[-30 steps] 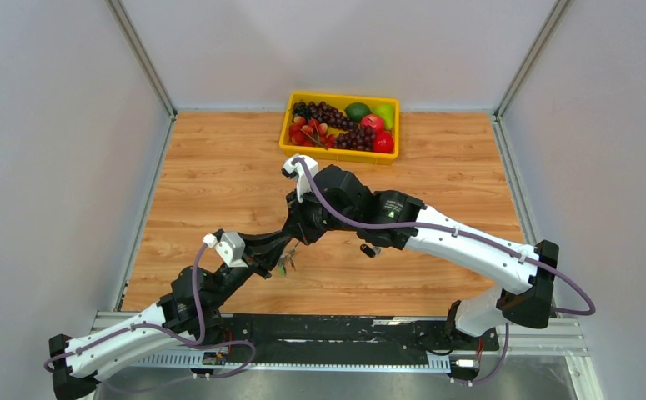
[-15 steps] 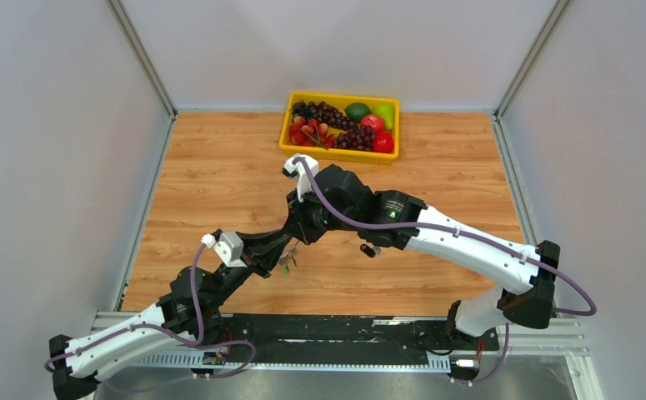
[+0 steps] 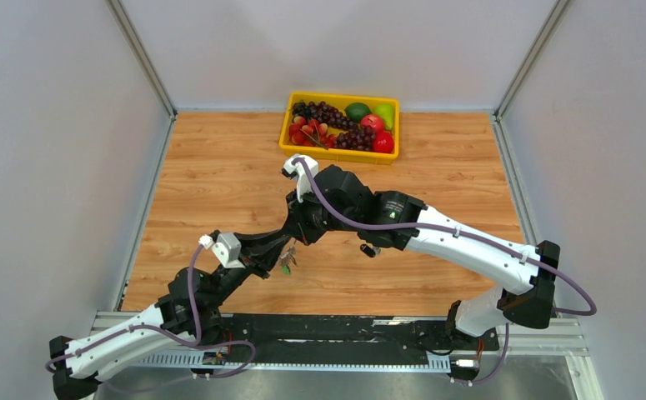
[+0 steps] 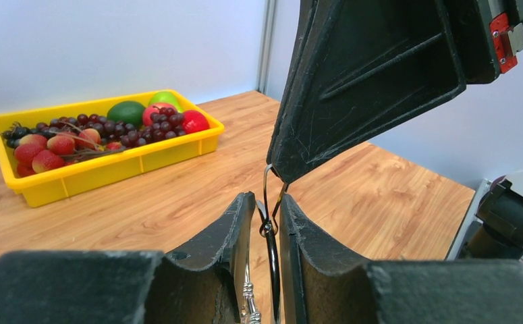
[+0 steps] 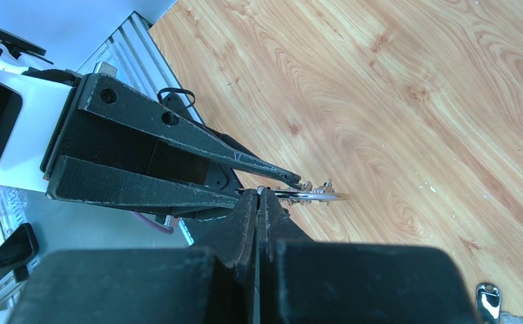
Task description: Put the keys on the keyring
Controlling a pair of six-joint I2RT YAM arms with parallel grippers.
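My two grippers meet above the middle of the table. My left gripper (image 3: 288, 250) (image 4: 265, 197) is slightly open around the keyring (image 4: 272, 260), a thin dark ring seen edge-on between its jaws, with a silver beaded piece (image 4: 248, 297) beside it. In the right wrist view the silver ring (image 5: 316, 196) sticks out past the fingertips. My right gripper (image 3: 296, 242) (image 5: 259, 191) is shut on a thin wire loop (image 4: 270, 196) at the ring's top. A green-headed key (image 3: 284, 268) hangs below the grippers. A black-headed key (image 3: 368, 250) lies on the table under the right arm; its metal part shows in the right wrist view (image 5: 488, 300).
A yellow tray (image 3: 340, 154) (image 4: 110, 177) of plastic fruit stands at the back of the wooden table. Grey walls close in the left, right and back sides. The arm bases sit on a black rail at the near edge.
My left arm has not visibly shifted and the green key still hangs below the grippers. The right arm has not visibly moved.
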